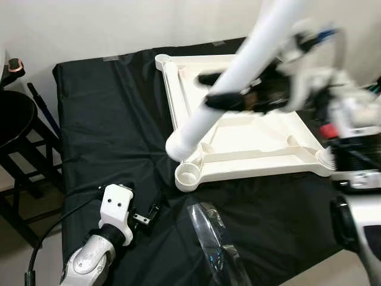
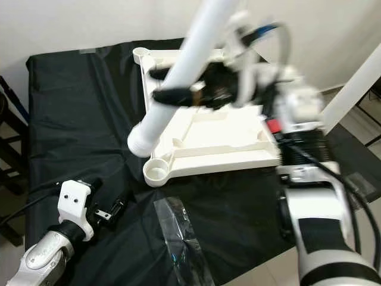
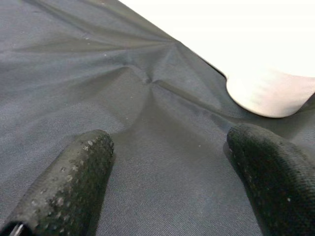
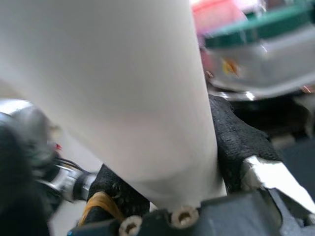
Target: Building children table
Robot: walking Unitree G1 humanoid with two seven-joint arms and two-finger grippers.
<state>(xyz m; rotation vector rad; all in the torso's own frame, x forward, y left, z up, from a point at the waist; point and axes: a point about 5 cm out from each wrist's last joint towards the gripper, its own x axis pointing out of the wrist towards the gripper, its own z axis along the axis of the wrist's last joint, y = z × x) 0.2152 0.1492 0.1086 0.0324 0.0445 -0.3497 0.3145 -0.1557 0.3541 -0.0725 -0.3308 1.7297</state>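
**Leg held over the corner socket**

The right gripper [image 1: 229, 89] is clamped round a white table leg [image 1: 229, 77], tilted so that its lower end hangs just above the upturned tabletop [image 1: 250, 143], near the round corner socket [image 1: 189, 174] below and ahead of the fingers; likely lining up for insertion. The left gripper [image 1: 146, 215] rests low on the black cloth [image 1: 113, 131], fingers [image 3: 74, 172] spread apart and holding nothing; the socket lies just beyond them; a clear plastic wrapper [image 1: 208, 238] lies beside it.

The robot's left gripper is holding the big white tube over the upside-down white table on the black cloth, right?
Not quite. It is the right gripper that holds the white tube, as the left eye view shows. The left gripper rests open on the black cloth. The tube does hang over the upside-down white table.
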